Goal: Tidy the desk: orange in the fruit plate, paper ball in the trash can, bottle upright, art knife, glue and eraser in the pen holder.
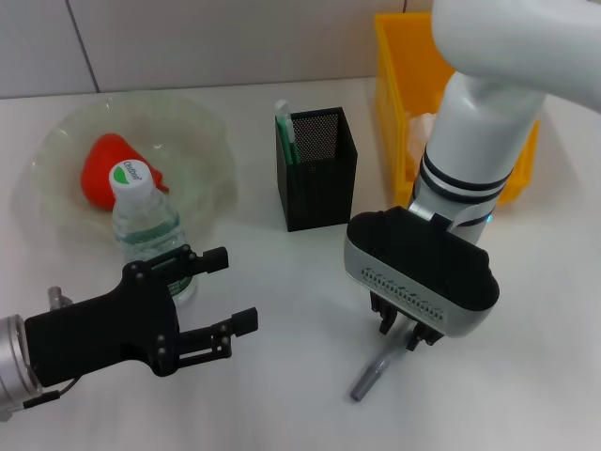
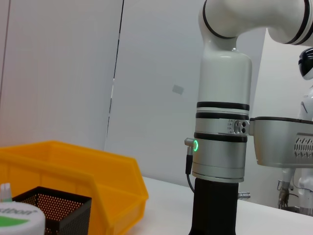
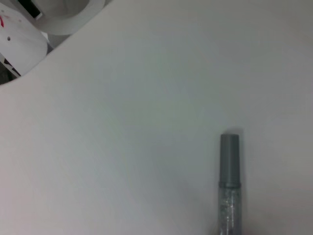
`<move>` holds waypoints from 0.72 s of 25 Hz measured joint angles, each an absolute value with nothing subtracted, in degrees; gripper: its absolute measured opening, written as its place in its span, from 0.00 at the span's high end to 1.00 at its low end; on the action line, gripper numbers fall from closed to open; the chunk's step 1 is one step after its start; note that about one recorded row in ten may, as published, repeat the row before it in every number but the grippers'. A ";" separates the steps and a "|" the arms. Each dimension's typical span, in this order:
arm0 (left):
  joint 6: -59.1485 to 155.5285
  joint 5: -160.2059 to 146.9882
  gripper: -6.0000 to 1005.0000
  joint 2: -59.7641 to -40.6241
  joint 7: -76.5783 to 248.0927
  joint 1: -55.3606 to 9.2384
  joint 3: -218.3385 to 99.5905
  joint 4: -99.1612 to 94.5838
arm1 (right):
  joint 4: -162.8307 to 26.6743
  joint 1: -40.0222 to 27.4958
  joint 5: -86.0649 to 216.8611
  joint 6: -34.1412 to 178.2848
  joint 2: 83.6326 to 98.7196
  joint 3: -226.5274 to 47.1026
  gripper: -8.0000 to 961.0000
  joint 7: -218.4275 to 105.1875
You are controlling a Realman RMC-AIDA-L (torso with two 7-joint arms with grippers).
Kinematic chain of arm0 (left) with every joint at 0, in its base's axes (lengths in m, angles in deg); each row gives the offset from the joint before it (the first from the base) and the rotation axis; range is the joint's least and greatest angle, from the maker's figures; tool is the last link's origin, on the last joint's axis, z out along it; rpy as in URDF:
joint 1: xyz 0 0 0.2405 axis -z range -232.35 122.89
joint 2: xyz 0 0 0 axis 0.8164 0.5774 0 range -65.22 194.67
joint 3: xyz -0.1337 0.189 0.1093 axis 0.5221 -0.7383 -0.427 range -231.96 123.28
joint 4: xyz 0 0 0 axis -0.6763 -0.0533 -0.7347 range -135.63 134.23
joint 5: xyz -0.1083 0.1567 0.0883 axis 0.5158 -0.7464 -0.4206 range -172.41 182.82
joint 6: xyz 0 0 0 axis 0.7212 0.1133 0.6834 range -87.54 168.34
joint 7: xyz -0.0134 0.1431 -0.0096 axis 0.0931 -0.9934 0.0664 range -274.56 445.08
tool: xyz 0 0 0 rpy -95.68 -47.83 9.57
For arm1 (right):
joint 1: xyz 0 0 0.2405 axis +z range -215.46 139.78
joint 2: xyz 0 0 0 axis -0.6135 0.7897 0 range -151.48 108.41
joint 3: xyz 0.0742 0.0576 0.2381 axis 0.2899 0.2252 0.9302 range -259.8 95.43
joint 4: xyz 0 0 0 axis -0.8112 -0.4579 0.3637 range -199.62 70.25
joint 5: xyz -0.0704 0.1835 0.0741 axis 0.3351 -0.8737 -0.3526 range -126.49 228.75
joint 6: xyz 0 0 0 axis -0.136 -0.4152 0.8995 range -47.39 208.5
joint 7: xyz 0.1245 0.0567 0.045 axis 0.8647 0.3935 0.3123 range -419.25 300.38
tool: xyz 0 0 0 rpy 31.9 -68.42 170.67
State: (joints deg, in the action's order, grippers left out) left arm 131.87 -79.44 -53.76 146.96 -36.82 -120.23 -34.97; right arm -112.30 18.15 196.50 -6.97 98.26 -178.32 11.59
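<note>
The orange (image 1: 105,169) lies in the fruit plate (image 1: 197,132) at the back left. In front of the plate the bottle (image 1: 147,228) stands upright, its white cap (image 2: 17,221) also in the left wrist view. My left gripper (image 1: 233,291) is open and empty, just right of the bottle. The black mesh pen holder (image 1: 317,174) holds a green-and-white stick (image 1: 285,127). My right gripper (image 1: 401,331) hovers over a grey-capped pen-shaped stick (image 1: 368,379) (image 3: 230,186) lying on the table; art knife or glue, I cannot tell. Behind stands the trash can (image 1: 399,85). The eraser is out of view.
The right arm (image 1: 479,141) covers much of the yellow bin; a pale lump (image 1: 419,127) shows inside it. From the left wrist, the bin (image 2: 73,181) and pen holder (image 2: 54,210) stand left of the right arm (image 2: 222,147). White table around.
</note>
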 joint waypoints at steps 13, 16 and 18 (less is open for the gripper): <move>131.80 -79.43 0.19 -53.84 146.97 -37.16 -120.36 -34.90 | -111.78 18.13 196.59 -5.36 98.26 -180.53 0.81 12.71; 131.80 -79.43 0.19 -53.84 147.08 -37.16 -120.41 -34.89 | -112.66 18.14 196.59 -6.45 98.25 -179.85 0.84 13.20; 131.80 -79.43 0.19 -53.84 147.08 -37.15 -120.37 -34.89 | -112.88 18.16 196.59 -6.86 98.20 -179.17 0.84 13.26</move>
State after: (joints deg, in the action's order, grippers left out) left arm 131.80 -79.43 -53.84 147.08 -37.15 -120.37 -34.89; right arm -112.88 18.16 196.59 -6.86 98.20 -179.17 13.26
